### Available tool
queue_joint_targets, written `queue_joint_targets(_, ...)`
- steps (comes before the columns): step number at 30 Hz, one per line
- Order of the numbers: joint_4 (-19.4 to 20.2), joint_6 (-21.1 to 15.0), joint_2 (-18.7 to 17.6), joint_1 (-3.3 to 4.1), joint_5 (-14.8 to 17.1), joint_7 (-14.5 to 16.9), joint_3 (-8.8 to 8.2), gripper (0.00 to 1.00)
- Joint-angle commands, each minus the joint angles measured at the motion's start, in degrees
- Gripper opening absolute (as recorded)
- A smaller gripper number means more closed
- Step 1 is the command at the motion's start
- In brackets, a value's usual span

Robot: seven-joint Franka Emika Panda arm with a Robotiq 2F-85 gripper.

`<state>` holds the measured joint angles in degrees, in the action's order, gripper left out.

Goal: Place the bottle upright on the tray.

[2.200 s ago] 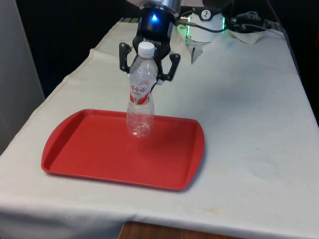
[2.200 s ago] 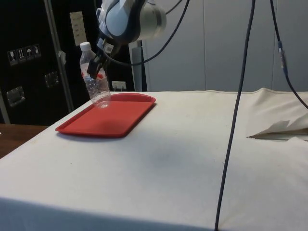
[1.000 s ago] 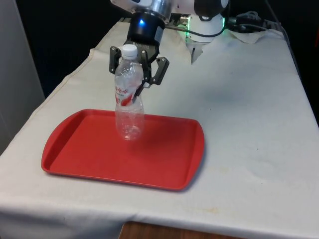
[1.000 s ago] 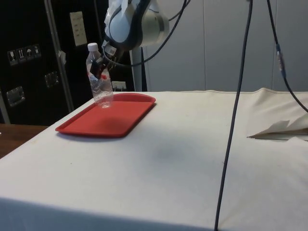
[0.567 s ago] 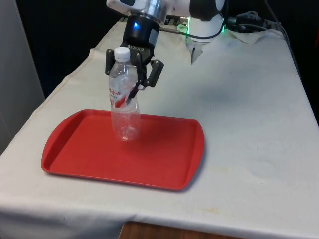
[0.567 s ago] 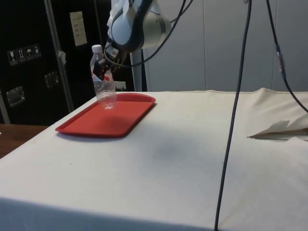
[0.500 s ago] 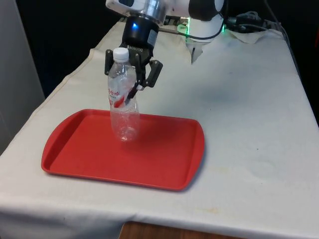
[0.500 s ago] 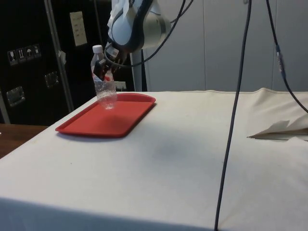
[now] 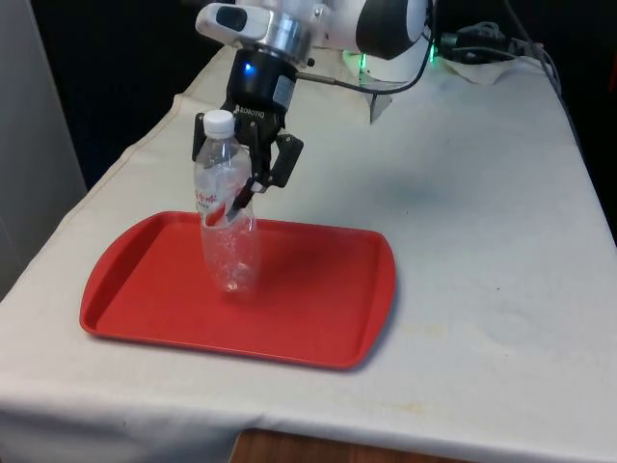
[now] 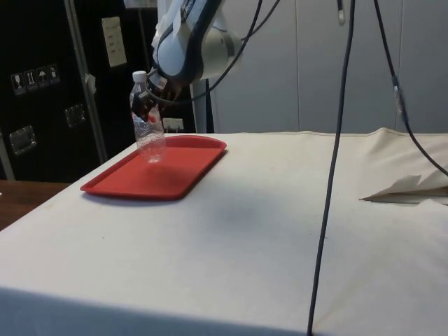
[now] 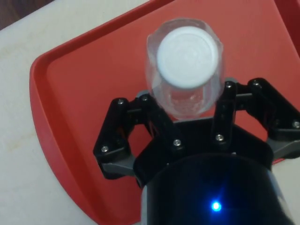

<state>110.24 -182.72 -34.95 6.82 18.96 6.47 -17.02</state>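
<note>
Front view: we look from above the table's near edge down its length, the tray close to that edge. Side view: we look down at a long edge, from well above the cloth, facing across and along the table; the tray lies far off towards the dark cabinets. Wrist view: we look straight down, very near, onto the bottle cap and tray floor. All three share tray and bottle; the two fixed views also share the cloth.
</note>
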Motion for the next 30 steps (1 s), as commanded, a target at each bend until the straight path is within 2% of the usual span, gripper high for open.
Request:
queue_joint_targets(1,-0.8,-0.3,-0.1,-1.72,0.3,0.3,2.41,0.36)
queue_joint_targets(6,-1.4,-0.2,-0.8,-1.26,0.1,-0.7,1.49,0.36)
queue_joint_targets(7,-1.5,0.0,-1.4,-0.23,0.0,-1.0,-0.06,0.36)
queue_joint_targets(8,-1.4,-0.2,-0.9,-1.09,0.1,-0.7,1.26,0.36)
queue_joint_targets(13,-1.7,-0.1,-1.4,-0.74,0.2,-1.0,0.69,0.36)
queue_joint_targets(16,-1.6,0.1,-1.5,-0.23,0.0,-1.1,-0.06,0.36)
queue_joint_targets(17,-2.5,0.2,-2.1,-0.46,0.1,-1.3,0.29,0.36)
queue_joint_targets(25,-5.3,0.5,-4.5,-0.63,0.2,-2.3,0.17,0.36)
queue_joint_targets(26,-5.0,0.6,-4.4,-0.23,0.0,-2.3,-0.34,0.36)
queue_joint_targets(27,-5.6,0.5,-4.8,-0.69,0.2,-2.5,0.29,0.36)
queue_joint_targets(28,-5.8,0.4,-5.0,-0.8,0.2,-2.6,0.34,0.36)
queue_joint_targets(30,-6.0,0.4,-5.2,-0.63,0.1,-2.9,0.17,0.36)
